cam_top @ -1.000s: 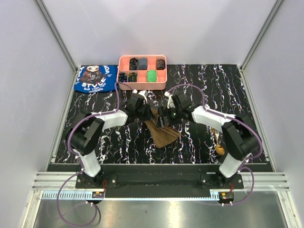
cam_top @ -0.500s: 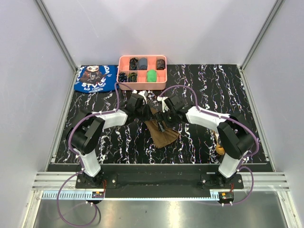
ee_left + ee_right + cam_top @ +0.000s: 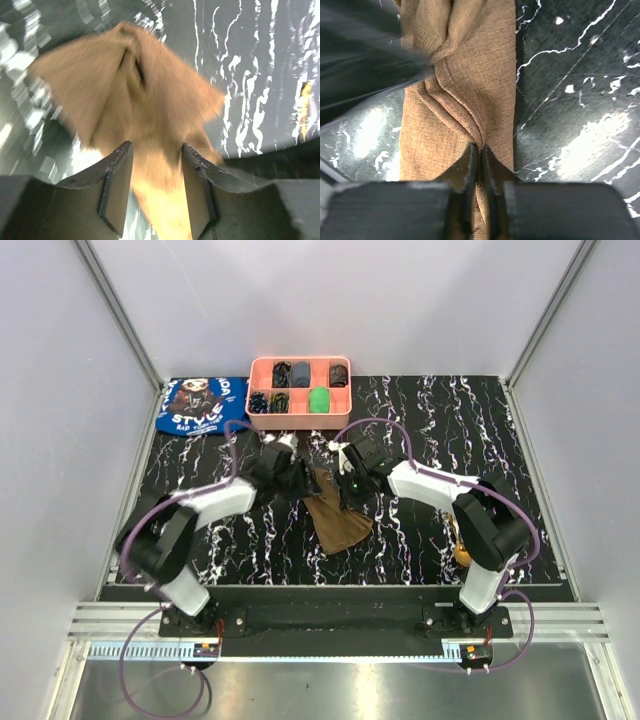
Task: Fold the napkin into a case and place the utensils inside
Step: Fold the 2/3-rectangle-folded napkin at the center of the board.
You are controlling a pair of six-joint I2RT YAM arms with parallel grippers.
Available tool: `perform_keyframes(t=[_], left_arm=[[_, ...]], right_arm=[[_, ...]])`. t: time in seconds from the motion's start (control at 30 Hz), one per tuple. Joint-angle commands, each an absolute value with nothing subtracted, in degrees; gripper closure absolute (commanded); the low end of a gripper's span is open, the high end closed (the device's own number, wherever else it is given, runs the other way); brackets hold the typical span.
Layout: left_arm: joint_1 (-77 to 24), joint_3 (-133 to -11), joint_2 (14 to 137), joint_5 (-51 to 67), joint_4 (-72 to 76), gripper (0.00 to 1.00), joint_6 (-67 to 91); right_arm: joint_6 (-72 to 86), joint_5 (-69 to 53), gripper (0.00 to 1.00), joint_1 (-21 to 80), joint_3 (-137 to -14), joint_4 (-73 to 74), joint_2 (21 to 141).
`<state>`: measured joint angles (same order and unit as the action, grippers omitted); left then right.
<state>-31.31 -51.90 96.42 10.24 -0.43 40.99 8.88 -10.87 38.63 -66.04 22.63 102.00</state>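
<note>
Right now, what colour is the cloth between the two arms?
Plain olive-brown napkin; clearest in the right wrist view.

The left arm (image 3: 215, 498) and right arm (image 3: 432, 483) reach forward and angle in toward each other. The left hand (image 3: 156, 150) has its fingers spread. The right hand (image 3: 480, 149) pinches a fold of the napkin (image 3: 465, 100).

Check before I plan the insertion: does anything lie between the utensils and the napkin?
Nothing visible does: only bare marbled table separates the napkin from the utensils, which lie partly hidden under the right arm. The right claw is pinching the napkin.
</note>
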Motion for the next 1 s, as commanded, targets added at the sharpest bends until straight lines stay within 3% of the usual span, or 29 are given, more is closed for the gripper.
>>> perform_keyframes(t=[0.0, 0.03, 0.2, 0.23, 0.37, 0.97], left_arm=[[-30.94, -45.63, 81.94, 3.17, -1.67, 0.52, 46.58], [-30.85, -44.05, 80.96, 2.21, -2.02, 0.53, 46.93], [-31.2, -40.34, 82.24, 5.97, 1.14, 0.86, 48.52], [-31.38, -39.99, 83.48, 7.28, 2.1, 0.87, 48.52], [-33.04, -38.58, 88.14, 10.64, 8.7, 0.9, 48.43], [-37.09, -38.06, 94.48, 8.35, 10.37, 0.93, 50.45]], right_arm=[[11.69, -13.09, 0.97, 39.02, -68.2, 22.59, 99.49], [11.69, -13.36, 0.99, 38.94, -68.29, 22.67, 99.67], [14.41, -12.84, 1.0, 38.94, -68.2, 22.59, 99.67], [14.94, -13.01, 1.0, 39.02, -68.03, 22.59, 99.58], [17.92, -13.36, 1.0, 38.94, -67.85, 22.59, 98.53], [35.48, -14.5, 1.0, 39.9, -65.66, 18.11, 99.31]])
